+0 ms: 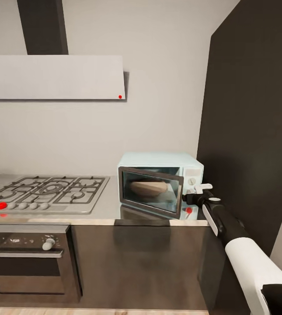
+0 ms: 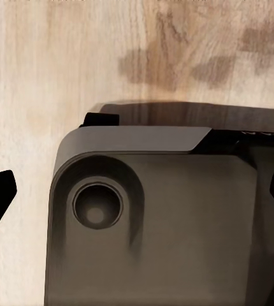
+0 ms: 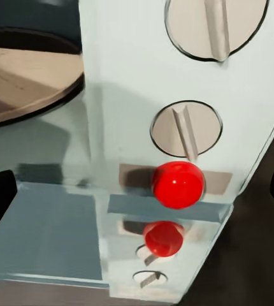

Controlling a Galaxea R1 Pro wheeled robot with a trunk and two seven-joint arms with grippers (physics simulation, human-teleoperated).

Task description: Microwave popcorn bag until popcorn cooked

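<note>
The pale mint microwave [image 1: 158, 162] stands on the steel countertop [image 1: 108, 209] against the dark tall cabinet. Its glass door [image 1: 150, 191] looks slightly ajar. Through the glass I see the tan round turntable plate inside; the popcorn itself is hidden. My right gripper [image 1: 197, 190] is open just in front of the white side panel. In the right wrist view the two knobs [image 3: 187, 128] and the red round light [image 3: 178, 183] are close ahead, between the open right gripper [image 3: 137, 194] fingertips. My left gripper [image 2: 137, 194] is open, hanging over the robot's base.
A gas hob [image 1: 49, 191] with a red knob lies left of the microwave, a built-in oven [image 1: 25, 258] below it and a hood [image 1: 53, 76] above. The dark tall cabinet [image 1: 254, 131] walls off the right. The dark base [image 2: 162, 217] and wood floor [image 2: 60, 64] are below.
</note>
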